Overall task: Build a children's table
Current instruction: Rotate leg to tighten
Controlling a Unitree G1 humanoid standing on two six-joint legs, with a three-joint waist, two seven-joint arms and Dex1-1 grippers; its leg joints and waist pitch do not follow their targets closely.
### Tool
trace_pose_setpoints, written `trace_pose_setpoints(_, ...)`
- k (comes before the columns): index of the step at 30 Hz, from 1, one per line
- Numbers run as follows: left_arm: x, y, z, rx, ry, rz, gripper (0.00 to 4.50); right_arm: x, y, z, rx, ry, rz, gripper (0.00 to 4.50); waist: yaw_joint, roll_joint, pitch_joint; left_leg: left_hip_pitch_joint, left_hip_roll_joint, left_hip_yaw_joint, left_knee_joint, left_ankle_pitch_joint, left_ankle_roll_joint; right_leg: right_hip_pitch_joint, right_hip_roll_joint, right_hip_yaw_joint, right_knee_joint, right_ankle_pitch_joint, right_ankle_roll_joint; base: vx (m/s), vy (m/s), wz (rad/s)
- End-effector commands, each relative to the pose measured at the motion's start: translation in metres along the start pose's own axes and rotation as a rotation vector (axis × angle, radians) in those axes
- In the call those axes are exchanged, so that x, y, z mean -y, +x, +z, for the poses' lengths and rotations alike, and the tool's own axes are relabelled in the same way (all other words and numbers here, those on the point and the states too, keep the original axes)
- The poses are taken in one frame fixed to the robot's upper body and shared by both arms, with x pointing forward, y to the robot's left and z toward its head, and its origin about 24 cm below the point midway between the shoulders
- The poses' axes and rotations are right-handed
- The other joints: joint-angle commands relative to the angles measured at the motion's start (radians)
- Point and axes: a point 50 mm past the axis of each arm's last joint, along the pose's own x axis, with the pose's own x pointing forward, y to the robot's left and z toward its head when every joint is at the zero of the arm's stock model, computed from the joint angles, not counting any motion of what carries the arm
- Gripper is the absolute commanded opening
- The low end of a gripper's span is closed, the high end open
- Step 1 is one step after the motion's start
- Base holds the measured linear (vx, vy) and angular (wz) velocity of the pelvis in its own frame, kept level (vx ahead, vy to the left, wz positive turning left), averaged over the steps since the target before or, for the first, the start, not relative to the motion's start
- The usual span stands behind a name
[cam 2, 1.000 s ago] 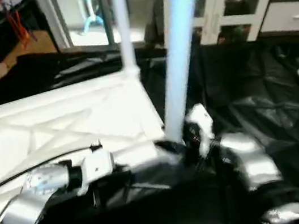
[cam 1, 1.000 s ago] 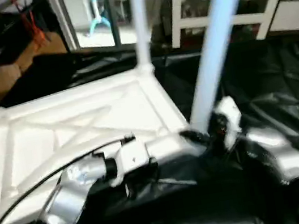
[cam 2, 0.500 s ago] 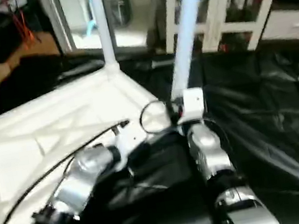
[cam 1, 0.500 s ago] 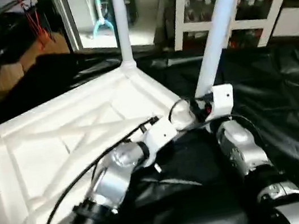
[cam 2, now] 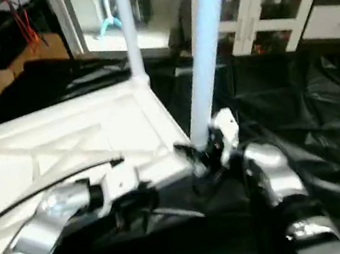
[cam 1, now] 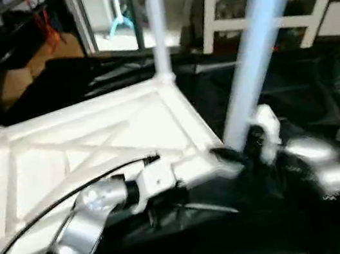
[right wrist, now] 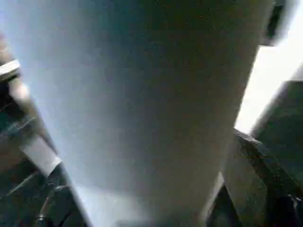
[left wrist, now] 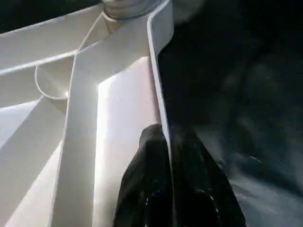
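The upturned tabletop lies on black sheeting. The left gripper keeps its jaws pinched on the tabletop's rim. The near leg still leans much as it did half a second ago — the right gripper sits at its base, grip unclear, socket seating probably unfinished. The far leg stands in its corner.

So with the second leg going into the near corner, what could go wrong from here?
1. The near leg leans away from the upright far leg; it may not be seated in its socket and could tip or pop out.
2. The left gripper pinches only the thin rim of the tabletop; a push on the leg could slip that hold.
3. The black sheet underneath is wrinkled, so the tabletop might slide.
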Motion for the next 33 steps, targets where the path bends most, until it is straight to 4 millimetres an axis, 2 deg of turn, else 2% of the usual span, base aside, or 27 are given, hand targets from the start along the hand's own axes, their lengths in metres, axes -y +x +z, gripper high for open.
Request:
trace_pose_setpoints(1, 0.016, -0.01, -0.028, -0.089, -0.062, -0.117, 0.0, 0.019, -0.039, 0.023, 0.041, -0.014, -0.076, 3.42, 0.0, -0.008, -0.045, 0.01, 0.031, -0.004, -0.051, -0.045, 0.124, 0.042, -0.061, 0.037, -0.056, 0.224, -0.245, 0.0, 0.0, 0.0)
trace_pose_setpoints(5, 0.014, -0.011, -0.031, -0.107, -0.054, -0.111, 0.0, 0.015, -0.042, 0.025, 0.053, 0.001, -0.024, 3.42, 0.003, -0.008, -0.045, 0.01, 0.03, -0.004, -0.051, -0.051, 0.114, 0.041, -0.065, 0.037, -0.058, 0.187, -0.249, 0.0, 0.0, 0.0)
trace_pose_setpoints(6, 0.013, -0.011, -0.031, -0.108, -0.052, -0.112, 0.0, 0.013, -0.042, 0.025, 0.057, 0.003, -0.012, 3.42, 0.001, -0.011, -0.044, 0.01, 0.029, -0.004, -0.051, -0.05, 0.109, 0.041, -0.064, 0.038, -0.059, 0.176, -0.248, 0.0, 0.0, 0.0)
trace_pose_setpoints(10, 0.013, -0.01, -0.029, -0.099, -0.05, -0.116, 0.0, 0.011, -0.038, 0.025, 0.066, 0.012, -0.004, 3.42, -0.003, -0.01, -0.042, 0.01, 0.029, -0.004, -0.054, -0.067, 0.094, 0.039, -0.066, 0.038, -0.062, 0.133, -0.249, 0.0, 0.0, 0.0)
trace_pose_setpoints(13, 0.013, -0.01, -0.029, -0.096, -0.046, -0.121, 0.0, 0.009, -0.035, 0.023, 0.073, 0.04, 0.011, 3.17, -0.007, -0.009, -0.043, 0.009, 0.028, -0.005, -0.053, -0.066, 0.09, 0.04, -0.065, 0.038, -0.062, 0.127, -0.25, 0.0, 0.0, 0.0)
trace_pose_setpoints(15, 0.014, -0.01, -0.029, -0.094, -0.045, -0.125, 0.0, 0.005, -0.032, 0.021, 0.067, 0.058, 0.036, 2.88, -0.007, -0.009, -0.044, 0.009, 0.028, -0.005, -0.052, -0.054, 0.096, 0.041, -0.064, 0.038, -0.06, 0.151, -0.25, 0.0, 0.0, 0.0)
trace_pose_setpoints(18, 0.014, -0.011, -0.029, -0.094, -0.046, -0.129, 0.0, 0.002, -0.029, 0.019, 0.066, 0.075, 0.055, 2.72, -0.007, -0.009, -0.045, 0.009, 0.028, -0.005, -0.051, -0.042, 0.104, 0.04, -0.064, 0.037, -0.058, 0.174, -0.253, 0.0, 0.0, 0.0)
trace_pose_setpoints(23, 0.015, -0.012, -0.03, -0.1, -0.049, -0.137, 0.0, 0.001, -0.025, 0.017, 0.076, 0.087, 0.054, 2.3, -0.009, -0.008, -0.044, 0.009, 0.029, -0.006, -0.053, -0.054, 0.098, 0.04, -0.065, 0.037, -0.059, 0.149, -0.255, 0.0, 0.0, 0.0)
trace_pose_setpoints(29, 0.014, -0.01, -0.031, -0.116, -0.066, -0.112, 0.0, 0.007, -0.017, 0.006, 0.032, 0.1, -0.095, 2.08, -0.015, -0.007, -0.042, 0.009, 0.028, -0.006, -0.055, -0.069, 0.081, 0.038, -0.066, 0.038, -0.062, 0.124, -0.253, 0.0, 0.0, 0.0)
trace_pose_setpoints(30, 0.012, -0.007, -0.03, -0.122, -0.079, -0.088, 0.0, 0.009, -0.012, 0.0, 0.008, 0.109, -0.158, 2.08, -0.021, -0.007, -0.037, 0.011, 0.027, -0.006, -0.059, -0.093, 0.061, 0.034, -0.067, 0.039, -0.066, 0.076, -0.252, 0.0, 0.0, 0.0)
trace_pose_setpoints(31, 0.01, -0.005, -0.029, -0.131, -0.09, -0.065, 0.0, 0.01, -0.007, -0.006, -0.01, 0.119, -0.213, 2.06, -0.021, -0.007, -0.037, 0.011, 0.027, -0.006, -0.059, -0.093, 0.061, 0.034, -0.067, 0.039, -0.066, 0.076, -0.252, 0.0, 0.0, 0.0)
trace_pose_setpoints(32, 0.004, 0.003, -0.026, -0.149, -0.124, -0.007, 0.0, 0.011, 0.005, -0.017, -0.028, 0.156, -0.336, 2.03, -0.028, -0.007, -0.032, 0.015, 0.028, -0.006, -0.064, -0.144, 0.028, 0.03, -0.068, 0.041, -0.074, -0.014, -0.244, 0.0, 0.0, 0.0)
trace_pose_setpoints(33, 0.002, 0.007, -0.025, -0.156, -0.141, 0.018, 0.0, 0.012, 0.01, -0.02, -0.03, 0.175, -0.387, 2.0, -0.035, -0.006, -0.025, 0.018, 0.027, -0.006, -0.07, -0.195, 0.001, 0.025, -0.069, 0.043, -0.082, -0.108, -0.237, 0.0, 0.0, 0.0)
